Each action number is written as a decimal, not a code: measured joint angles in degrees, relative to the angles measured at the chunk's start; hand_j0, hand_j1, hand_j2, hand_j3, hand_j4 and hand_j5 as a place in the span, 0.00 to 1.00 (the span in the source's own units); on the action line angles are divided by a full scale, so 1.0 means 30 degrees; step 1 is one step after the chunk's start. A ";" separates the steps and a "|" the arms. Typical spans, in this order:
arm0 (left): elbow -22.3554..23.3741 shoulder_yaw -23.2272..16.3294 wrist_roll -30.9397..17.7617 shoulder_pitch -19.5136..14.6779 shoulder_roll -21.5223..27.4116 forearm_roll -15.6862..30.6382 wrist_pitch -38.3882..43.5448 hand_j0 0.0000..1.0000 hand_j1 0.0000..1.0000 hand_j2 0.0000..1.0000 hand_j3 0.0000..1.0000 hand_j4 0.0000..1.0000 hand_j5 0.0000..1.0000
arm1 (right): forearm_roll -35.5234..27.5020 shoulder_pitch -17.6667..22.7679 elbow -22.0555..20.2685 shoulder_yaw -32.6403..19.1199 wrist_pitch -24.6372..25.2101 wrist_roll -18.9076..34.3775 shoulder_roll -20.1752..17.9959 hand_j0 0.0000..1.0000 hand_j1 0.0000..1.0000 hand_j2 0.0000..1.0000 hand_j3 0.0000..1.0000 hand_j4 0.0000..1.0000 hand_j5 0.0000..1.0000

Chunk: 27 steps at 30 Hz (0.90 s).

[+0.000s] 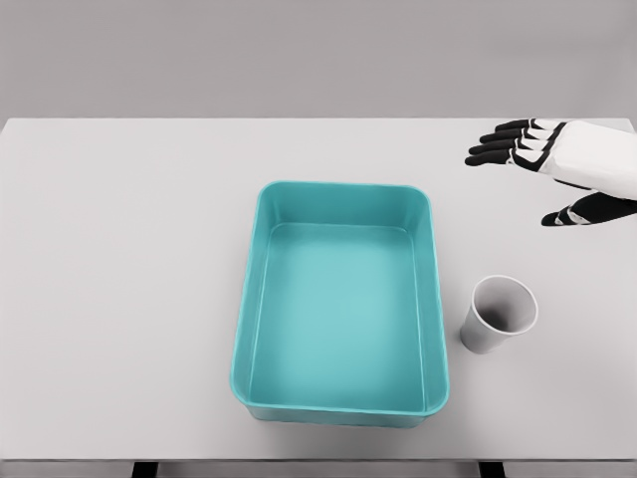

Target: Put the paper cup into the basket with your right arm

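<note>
Right now the white paper cup (499,314) stands upright, mouth up, on the pale grey counter (119,249), just beside the right wall of the teal rectangular plastic basket (340,189), which holds nothing. Only the right hand (557,169) shows, hovering at the far right with fingers spread and grasping nothing; the cup lies nearer the camera and a little left of it, well apart. Its arm is cut off by the frame edge, and the left arm is out of sight.

Simulated test bench, plain grey table (119,299), blank grey backdrop, flat rendered surfaces
</note>
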 measured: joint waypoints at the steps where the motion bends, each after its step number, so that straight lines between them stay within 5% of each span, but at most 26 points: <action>1: 0.0000 -0.0001 0.0000 0.0000 0.0000 0.0000 0.0000 1.00 1.00 1.00 1.00 1.00 1.00 | 0.0007 0.0000 0.0014 -0.0013 -0.0001 0.0025 0.0010 1.00 1.00 1.00 1.00 1.00 1.00; 6: -0.0008 -0.0002 0.0000 0.0000 0.0000 0.0000 0.0000 1.00 1.00 1.00 1.00 1.00 1.00 | -0.0208 0.0380 0.0304 -0.0354 -0.0013 0.0077 0.0090 1.00 1.00 1.00 1.00 1.00 1.00; 9: -0.0004 0.0001 0.0000 0.0000 0.0000 0.0000 0.0001 1.00 1.00 1.00 1.00 1.00 1.00 | -0.3250 0.1815 0.0458 -0.1097 0.0121 0.0088 0.0201 1.00 1.00 1.00 1.00 1.00 1.00; 13: -0.0002 -0.0002 0.0000 0.0000 0.0000 0.0000 0.0001 1.00 1.00 1.00 1.00 1.00 1.00 | -0.8895 0.3310 0.0450 -0.2721 0.3313 0.0088 0.0526 1.00 1.00 1.00 1.00 1.00 1.00; 16: -0.0001 0.0000 0.0000 0.0000 0.0000 0.0000 0.0000 1.00 1.00 1.00 1.00 1.00 1.00 | -1.1217 0.3602 0.0429 -0.3625 0.6238 0.0084 0.0660 1.00 1.00 1.00 1.00 1.00 1.00; 20: -0.0002 -0.0001 0.0000 0.0000 0.0000 0.0000 0.0001 1.00 1.00 1.00 1.00 1.00 1.00 | -1.2258 0.6443 0.0395 -0.4037 0.8408 0.0085 0.0726 1.00 1.00 1.00 1.00 1.00 1.00; 27: -0.0002 -0.0001 0.0000 0.0000 0.0000 0.0000 0.0001 1.00 1.00 1.00 1.00 1.00 1.00 | -1.2667 0.9286 0.0386 -0.4160 0.9061 0.0083 0.0745 1.00 1.00 1.00 1.00 1.00 1.00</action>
